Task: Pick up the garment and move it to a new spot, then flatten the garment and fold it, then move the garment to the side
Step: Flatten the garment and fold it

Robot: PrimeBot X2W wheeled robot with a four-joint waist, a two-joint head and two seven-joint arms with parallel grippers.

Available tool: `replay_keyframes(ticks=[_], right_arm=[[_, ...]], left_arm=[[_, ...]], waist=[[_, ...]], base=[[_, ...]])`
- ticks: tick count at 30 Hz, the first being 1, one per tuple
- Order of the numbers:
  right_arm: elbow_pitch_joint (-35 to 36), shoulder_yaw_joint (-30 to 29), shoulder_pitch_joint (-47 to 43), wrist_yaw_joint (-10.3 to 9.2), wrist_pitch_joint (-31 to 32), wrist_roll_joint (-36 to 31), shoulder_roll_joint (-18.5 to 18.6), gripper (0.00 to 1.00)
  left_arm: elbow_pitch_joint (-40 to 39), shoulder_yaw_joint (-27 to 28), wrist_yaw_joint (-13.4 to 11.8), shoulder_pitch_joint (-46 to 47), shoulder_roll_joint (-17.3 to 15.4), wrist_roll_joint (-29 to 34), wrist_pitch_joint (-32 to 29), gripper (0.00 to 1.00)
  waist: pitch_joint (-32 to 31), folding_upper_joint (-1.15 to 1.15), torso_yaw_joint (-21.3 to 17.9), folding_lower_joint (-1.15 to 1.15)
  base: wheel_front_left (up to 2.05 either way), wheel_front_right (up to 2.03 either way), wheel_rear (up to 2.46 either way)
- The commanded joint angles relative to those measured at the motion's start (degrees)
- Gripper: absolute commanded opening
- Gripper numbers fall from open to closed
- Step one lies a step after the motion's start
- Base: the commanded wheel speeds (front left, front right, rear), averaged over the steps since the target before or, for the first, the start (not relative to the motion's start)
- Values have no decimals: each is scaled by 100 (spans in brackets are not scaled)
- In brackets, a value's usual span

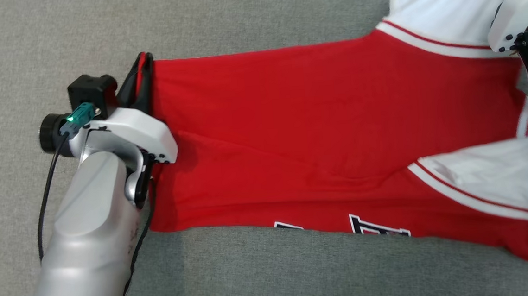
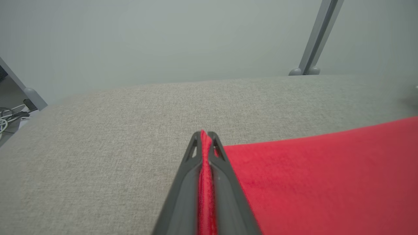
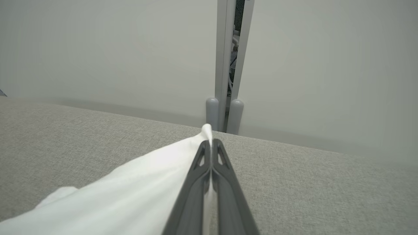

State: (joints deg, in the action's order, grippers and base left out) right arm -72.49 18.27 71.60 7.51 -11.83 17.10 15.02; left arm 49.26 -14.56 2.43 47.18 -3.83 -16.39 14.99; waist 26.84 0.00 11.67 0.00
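The garment (image 1: 328, 129), a red jersey with white sleeves, lies spread across the grey fabric surface (image 1: 236, 20) beneath it, its hem end towards the robot's left and its sleeve end towards the right. The left jaws are clamped on the far corner of the garment's hem: in the left wrist view a strip of red cloth (image 2: 206, 182) is pinched between the two dark fingers (image 2: 186, 182) right up to their tips, and the rest of the red body spreads away to one side of them. The silver left arm (image 1: 87, 216) reaches that corner from off the garment's hem end, with a black cable (image 1: 44, 196) running along it and a small green light (image 1: 70, 119) at its wrist. The right jaws are together on the far white sleeve (image 3: 130, 189) of the garment, whose tip pokes out just past the fingertips in the right wrist view. The nearer white sleeve (image 1: 493, 173) lies on the red body at the garment's near side, edged in red and white trim. Black and white lettering (image 1: 371, 226) shows along the garment's near edge. A shallow crease runs lengthways through the red body. Beyond the garment's far side, past the surface, stand pale wall panels and grey metal posts (image 3: 225, 65).
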Motion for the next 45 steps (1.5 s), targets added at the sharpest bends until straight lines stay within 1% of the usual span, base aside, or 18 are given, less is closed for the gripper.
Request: replay_keyframes(ticks=[1, 5, 8, 15, 19, 24, 28, 29, 30, 31, 37, 45], right_arm=[[-3, -36, -29, -5, -162, -70, -26, 0], [99, -51, -284, -4, -275, 11, -169, 0], [416, -7, -768, -4, -333, 243, -326, 0], [1893, 176, -2522, -4, -340, 1020, -307, 0], [2514, 170, -3357, -4, -341, 1381, -206, 0], [2866, 114, -4094, -4, -341, 1751, -210, 0], [2765, 176, -4472, -4, -229, 2015, -303, 0], [2733, 154, -4497, -4, -192, 2075, -310, 27], [2690, 161, -4528, -4, -164, 2131, -334, 84], [2687, 143, -4548, -4, -178, 2183, -360, 100], [2509, 155, -4597, -4, -236, 2220, -412, 100], [1847, 300, -4513, -4, 26, 2272, -574, 100]], left_arm=[[-63, 75, -15, -160, -118, 79, 25, 0], [-140, 136, 81, -329, -237, 172, 25, 0], [-218, 161, 154, -655, -340, 284, 25, 0], [-555, 509, 91, -1683, -493, 335, 25, 0], [-733, 688, 72, -2263, -512, 372, 25, 0], [-819, 858, 51, -2807, -430, 420, 25, 0], [-813, 987, 13, -3137, -364, 452, 25, 0], [-865, 1033, -16, -3203, -338, 454, 25, 34], [-913, 1086, -56, -3290, -315, 474, 25, 83], [-963, 1154, -112, -3388, -288, 485, 25, 100], [-1417, 1444, -282, -3867, -103, 567, 26, 100], [-1588, 1548, -201, -4189, 34, 651, 26, 100]], waist=[[-144, 0, -136, 0], [-330, 0, -292, 0], [-568, 0, -479, 0], [-1199, 0, -918, 0], [-1468, 0, -1090, 0], [-1728, 0, -1218, 0], [-1858, 0, -1268, 0], [-1875, 0, -1269, 0], [-1898, 0, -1263, 0], [-1915, 0, -1253, 0], [-1937, 0, -1075, 0], [-1911, 0, -698, 0]], base=[[0, 0, 0], [0, 0, 0], [0, 0, 0], [0, 0, 0], [0, 0, 0], [0, 0, 0], [0, 0, 0], [0, 0, 0], [0, 0, 0], [0, 0, 0], [0, 0, 0], [0, 0, 0]])
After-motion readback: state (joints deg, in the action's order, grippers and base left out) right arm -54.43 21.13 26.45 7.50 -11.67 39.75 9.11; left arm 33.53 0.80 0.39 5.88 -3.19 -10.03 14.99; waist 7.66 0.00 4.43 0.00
